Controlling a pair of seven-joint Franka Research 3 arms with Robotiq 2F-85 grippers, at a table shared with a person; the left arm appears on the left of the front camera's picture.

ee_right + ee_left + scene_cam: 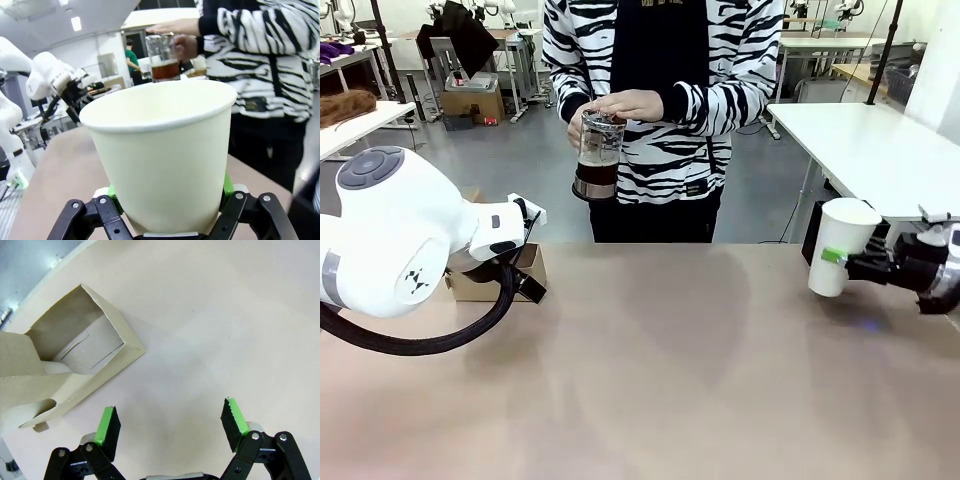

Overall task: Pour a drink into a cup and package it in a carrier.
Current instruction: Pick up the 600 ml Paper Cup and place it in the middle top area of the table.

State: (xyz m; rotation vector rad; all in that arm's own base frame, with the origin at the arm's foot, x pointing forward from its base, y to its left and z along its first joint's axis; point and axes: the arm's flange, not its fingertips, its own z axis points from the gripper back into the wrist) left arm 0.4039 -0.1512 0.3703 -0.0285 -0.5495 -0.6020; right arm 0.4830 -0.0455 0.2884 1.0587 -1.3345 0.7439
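The person (660, 100) in a striped top stands at the far side, middle, holding the jug (597, 155) up off the table (670, 380). One hand (630, 103) lies flat on the lid; the other is round the back of the jug. Nothing stands between jug and cup (840, 245), which are well apart, with the cup away at the far right.

The right gripper (845, 262) has that white paper cup pinched between its green pads, mouth up and tipped a little. Whether its base touches the table, I can't tell. A black box (811, 232) sits just behind it. From the right wrist the cup (165, 150) looms large in the right gripper (170, 190), with the jug (162, 57) beyond its rim.

On the left, the big white left arm (400, 240) hides much of the carrier (495, 275), which lies left of the middle. From the left wrist, the left gripper (172, 422) hangs over bare table with its jaws spread wide and nothing between them. The carrier (75, 365) is just to one side.

The table is a plain pinkish beige, matte. Behind it are a grey floor, a white table (880, 150) at far right and cluttered benches at far left.

The drink (596, 172) is dark brown and fills only the lower part of the clear glass. The carrier is plain brown card with an open top and cut slots inside.
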